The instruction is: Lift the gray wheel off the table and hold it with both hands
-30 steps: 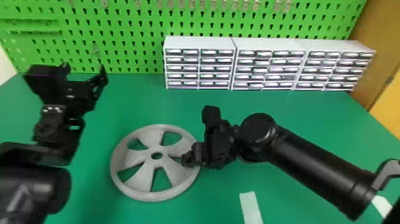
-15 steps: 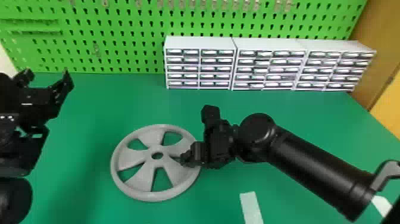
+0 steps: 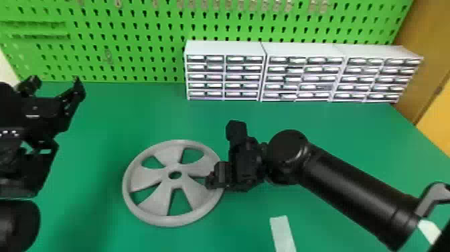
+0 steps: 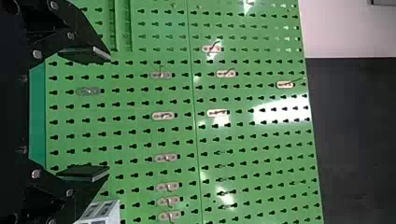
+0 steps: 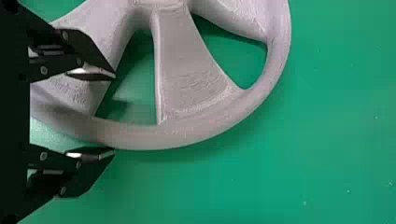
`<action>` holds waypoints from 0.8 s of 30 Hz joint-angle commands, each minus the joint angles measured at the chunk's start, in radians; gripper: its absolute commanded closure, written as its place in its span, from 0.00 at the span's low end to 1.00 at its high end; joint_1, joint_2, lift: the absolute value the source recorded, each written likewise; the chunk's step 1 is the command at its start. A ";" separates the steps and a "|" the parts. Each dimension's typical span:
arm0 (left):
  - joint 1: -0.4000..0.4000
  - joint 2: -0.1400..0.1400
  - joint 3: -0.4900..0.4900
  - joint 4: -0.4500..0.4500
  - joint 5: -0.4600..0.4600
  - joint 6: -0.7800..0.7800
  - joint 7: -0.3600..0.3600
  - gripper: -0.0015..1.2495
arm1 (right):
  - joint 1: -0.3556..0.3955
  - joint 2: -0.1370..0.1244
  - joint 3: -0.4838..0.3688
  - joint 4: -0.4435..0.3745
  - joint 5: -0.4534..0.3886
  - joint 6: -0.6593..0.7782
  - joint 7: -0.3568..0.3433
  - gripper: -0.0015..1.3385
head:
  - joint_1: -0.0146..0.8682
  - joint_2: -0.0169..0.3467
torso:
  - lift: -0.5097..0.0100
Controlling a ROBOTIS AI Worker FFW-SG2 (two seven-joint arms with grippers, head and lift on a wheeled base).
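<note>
On the green table [image 3: 134, 114] lies a gray wheel [image 3: 147, 177].
Right gripper [image 3: 224, 154] is open at its rim; left gripper [image 3: 56, 81] (this one also open) is well apart.

I see my right gripper [image 3: 223, 152], fingers apart — gray wheel's [image 5: 191, 79] rim between them, spokes and openings showing — green table [image 5: 327, 163] around it.

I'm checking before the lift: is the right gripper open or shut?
The right gripper is open: its fingers stand apart, the gray wheel showing between them.
</note>
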 commanded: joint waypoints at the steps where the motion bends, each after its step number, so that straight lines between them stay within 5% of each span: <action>1: -0.005 0.000 -0.011 0.000 0.002 -0.007 0.000 0.33 | -0.001 0.001 -0.001 0.002 0.003 0.000 0.000 0.61 | 0.82 0.09 | 0.79; 8: -0.006 0.000 -0.020 0.000 0.002 -0.013 0.000 0.33 | -0.001 0.001 -0.001 0.004 0.004 0.006 0.000 0.76 | 0.82 0.09 | 0.79; 24: -0.009 0.000 -0.021 -0.002 0.004 -0.028 0.000 0.33 | -0.002 0.003 -0.007 0.011 0.012 0.026 0.000 0.85 | 0.82 0.09 | 0.79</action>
